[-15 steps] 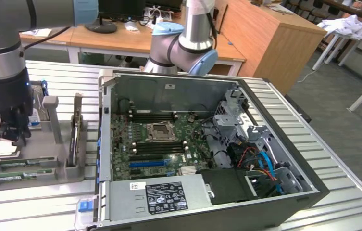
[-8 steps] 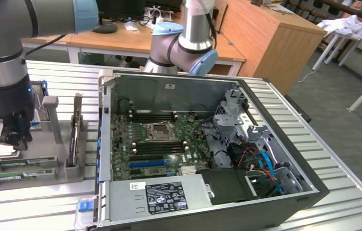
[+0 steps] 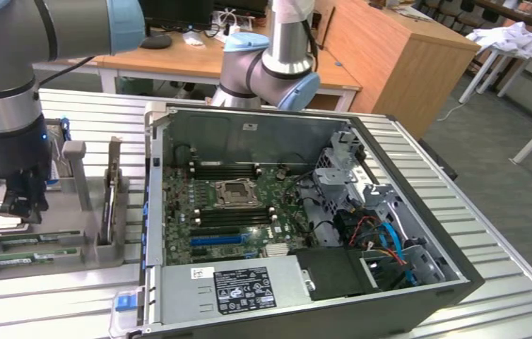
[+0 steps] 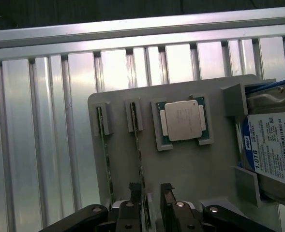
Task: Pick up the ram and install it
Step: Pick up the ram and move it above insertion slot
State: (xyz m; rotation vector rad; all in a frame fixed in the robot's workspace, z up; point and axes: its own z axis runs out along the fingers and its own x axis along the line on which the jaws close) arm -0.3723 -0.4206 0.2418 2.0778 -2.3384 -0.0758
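A ribbed silvery aluminium table (image 3: 501,233) carries two things — a flat grey plastic parts holder (image 3: 96,256) at the exterior view's left and, just beside it, an open black computer case (image 3: 237,138) lying on its side.

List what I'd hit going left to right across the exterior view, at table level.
gripper → computer case's left wall → CPU socket → drive cage → blue cables
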